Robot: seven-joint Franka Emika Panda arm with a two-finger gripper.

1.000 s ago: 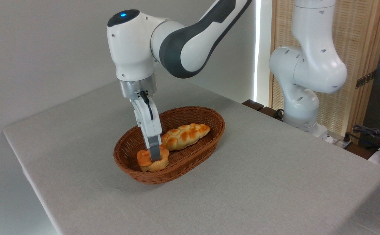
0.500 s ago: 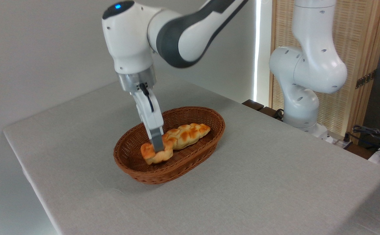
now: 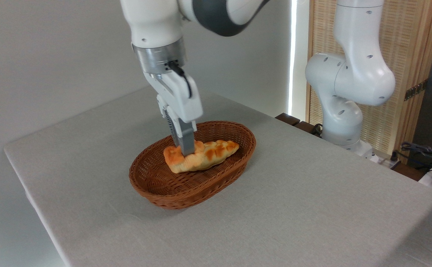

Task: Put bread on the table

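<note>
Currently I have the small round orange bun with the lobed, knotted top (image 3: 174, 155) pinched between the grey fingertips of the white two-finger gripper (image 3: 186, 148), the near finger pressed down into its crown, and the bun hangs clear of the floor of the brown oval wicker basket (image 3: 171, 193), above the basket's middle. From this angle it overlaps the left end of the longer pale golden braided loaf (image 3: 216, 151), which lies in the right half of the basket; I cannot tell whether the two are touching or merely lined up in view. The grip is taken from above, at the knot (I judge that is the firmest place on a soft, lumpy shape, and it keeps the fingers off the wicker wall). The gripper is pointing almost straight down. The large flat tabletop with the light grey cloth-like surface (image 3: 293, 207) is bare all round the basket, so any side would serve for setting down. My reading: the lift is under way, and the bun must clear the rim before I carry it sideways. One risk is snagging the loaf.
</note>
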